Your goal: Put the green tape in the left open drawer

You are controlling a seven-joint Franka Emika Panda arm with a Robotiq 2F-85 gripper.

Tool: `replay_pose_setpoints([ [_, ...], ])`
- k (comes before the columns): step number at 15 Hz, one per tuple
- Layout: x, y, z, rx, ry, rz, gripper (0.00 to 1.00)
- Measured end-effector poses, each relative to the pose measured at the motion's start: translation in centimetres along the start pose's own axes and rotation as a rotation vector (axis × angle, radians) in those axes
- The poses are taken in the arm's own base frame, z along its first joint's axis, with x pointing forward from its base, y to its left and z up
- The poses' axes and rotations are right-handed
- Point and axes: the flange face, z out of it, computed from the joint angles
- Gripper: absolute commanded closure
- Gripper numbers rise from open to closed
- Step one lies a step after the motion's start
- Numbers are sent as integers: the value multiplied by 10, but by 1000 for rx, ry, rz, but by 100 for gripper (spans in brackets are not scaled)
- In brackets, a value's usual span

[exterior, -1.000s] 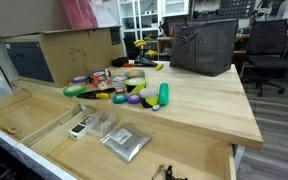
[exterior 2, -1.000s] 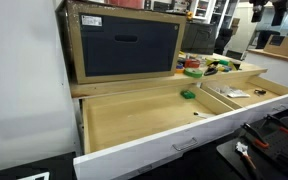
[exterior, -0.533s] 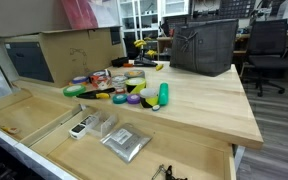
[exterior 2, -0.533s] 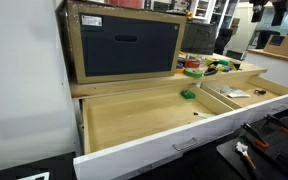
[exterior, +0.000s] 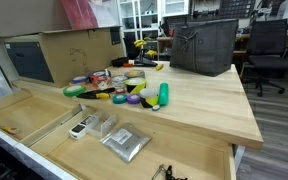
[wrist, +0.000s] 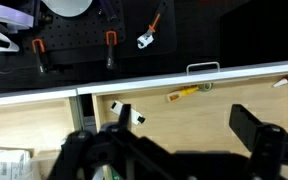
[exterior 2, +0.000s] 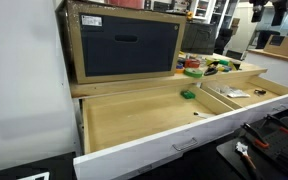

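The green tape point(exterior 2: 187, 94) lies flat on the bottom of the left open drawer point(exterior 2: 134, 120), at its far end near the divider. The drawer is wide, shallow pale plywood; it also shows in an exterior view point(exterior: 19, 115). My gripper point(wrist: 187, 122) shows in the wrist view and at the top right of the second exterior view. Its two dark fingers are spread wide with nothing between them, high above the wooden drawer bottoms. The gripper is well apart from the tape. I cannot make out the tape in the wrist view.
The tabletop holds yellow-and-purple tape rolls point(exterior: 134, 98), a green bottle point(exterior: 163, 94), a dark bag point(exterior: 204, 45) and a cardboard box point(exterior: 79, 50). The other drawer holds clear boxes point(exterior: 96, 125) and a silver pouch point(exterior: 125, 141). A yellow marker point(wrist: 184, 93) lies below the gripper.
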Motion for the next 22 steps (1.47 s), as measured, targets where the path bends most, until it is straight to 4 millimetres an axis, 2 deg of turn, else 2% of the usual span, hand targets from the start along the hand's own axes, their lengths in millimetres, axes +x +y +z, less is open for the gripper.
replay_pose_setpoints([
  [14, 3, 5, 1, -1, -2, 11, 0],
  [18, 19, 34, -7, 43, -8, 59, 0],
  [22, 43, 87, -19, 96, 8, 150, 0],
])
